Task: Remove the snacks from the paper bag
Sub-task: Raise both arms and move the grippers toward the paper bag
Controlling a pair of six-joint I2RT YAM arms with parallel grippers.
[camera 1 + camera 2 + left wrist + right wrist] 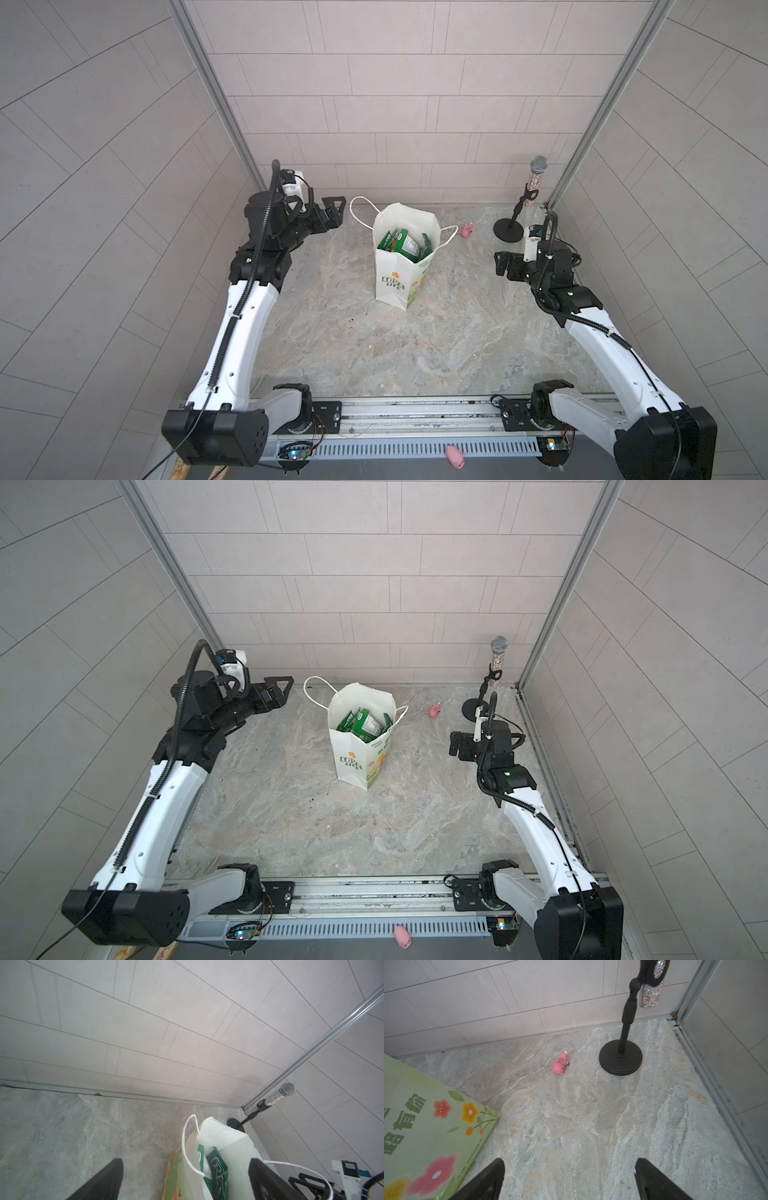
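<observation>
Left gripper (334,212), at ten o'clock of the paper bag (392,278), and right gripper (500,266) gaped empty; a straight-down pinch on the REAL crisp bag (218,1174) looked wisest.

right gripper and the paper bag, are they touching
Apart: in both top views a bare stretch of table separates the right gripper from the paper bag.

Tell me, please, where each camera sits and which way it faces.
Top views: high above the near edge, looking down at the bag; both arms show.
Left wrist: on the left arm, facing the bag's mouth and mic stand; its open jaws show.
Right wrist: on the right arm, facing the pig and mic stand; its open jaws show.
Shared: both wrist views hold the bag and mic stand.
</observation>
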